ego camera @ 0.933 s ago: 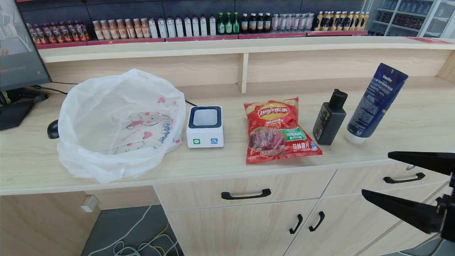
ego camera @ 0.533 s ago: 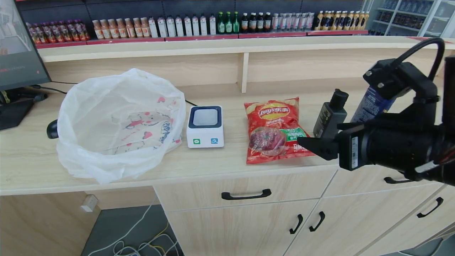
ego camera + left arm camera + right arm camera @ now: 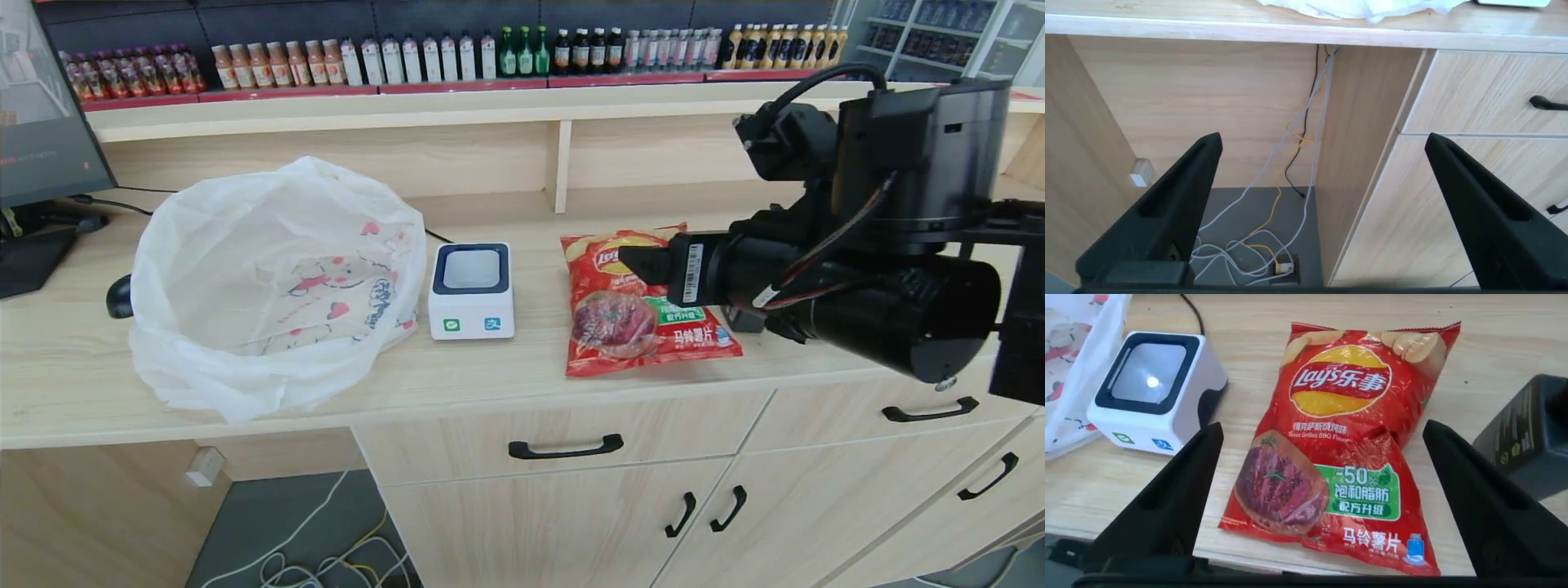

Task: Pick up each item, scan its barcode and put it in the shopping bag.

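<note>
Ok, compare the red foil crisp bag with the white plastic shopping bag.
The red foil crisp bag lies flat and closed; the white plastic shopping bag stands with its mouth open. The crisp bag is opaque red; the shopping bag is translucent with cartoon prints. The shopping bag is larger than the crisp bag. Both rest on the light wooden counter, on either side of the white scanner box.

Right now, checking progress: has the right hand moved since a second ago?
Yes. The right hand swung left, now over the chip bag.
</note>
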Motion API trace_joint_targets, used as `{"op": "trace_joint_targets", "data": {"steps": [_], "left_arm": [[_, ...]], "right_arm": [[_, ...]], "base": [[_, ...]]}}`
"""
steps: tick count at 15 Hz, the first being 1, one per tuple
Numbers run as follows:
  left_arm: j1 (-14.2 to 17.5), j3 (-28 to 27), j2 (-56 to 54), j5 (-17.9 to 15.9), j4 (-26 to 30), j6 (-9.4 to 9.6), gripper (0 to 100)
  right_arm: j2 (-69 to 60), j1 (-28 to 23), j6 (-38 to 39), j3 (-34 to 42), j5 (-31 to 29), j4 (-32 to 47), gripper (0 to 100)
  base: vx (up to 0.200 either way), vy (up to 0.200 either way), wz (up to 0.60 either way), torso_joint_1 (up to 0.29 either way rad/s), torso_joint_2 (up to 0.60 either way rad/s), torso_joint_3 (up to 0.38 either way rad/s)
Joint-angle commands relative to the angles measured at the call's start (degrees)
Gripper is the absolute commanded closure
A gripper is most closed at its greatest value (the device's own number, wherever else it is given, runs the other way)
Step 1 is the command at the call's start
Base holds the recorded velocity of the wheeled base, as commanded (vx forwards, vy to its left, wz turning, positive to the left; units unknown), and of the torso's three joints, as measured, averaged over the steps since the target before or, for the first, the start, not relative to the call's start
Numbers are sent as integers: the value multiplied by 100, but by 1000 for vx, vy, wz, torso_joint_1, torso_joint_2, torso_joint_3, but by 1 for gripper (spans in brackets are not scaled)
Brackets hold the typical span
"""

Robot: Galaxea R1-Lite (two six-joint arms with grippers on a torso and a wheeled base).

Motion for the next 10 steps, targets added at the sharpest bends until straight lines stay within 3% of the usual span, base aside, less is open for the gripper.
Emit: {"op": "trace_joint_targets", "data": {"steps": [1, 4, 8, 10], "left_arm": [[-1, 0, -2, 1, -1, 0, 0], [7, 0, -2, 1, -1, 0, 0], [-1, 0, -2, 1, -1, 0, 0], [7, 0, -2, 1, -1, 0, 0]], "right_arm": [[392, -21, 5, -163, 12, -43, 0], [630, -109, -3, -672, -155, 88, 0], [744, -170, 23, -787, -146, 352, 0], [1113, -206, 41, -1305, -146, 422, 0]], "base": [[0, 0, 0, 0, 0, 0], [0, 0, 0, 0, 0, 0], [0, 0, 0, 0, 0, 0], [0, 0, 0, 0, 0, 0]]}}
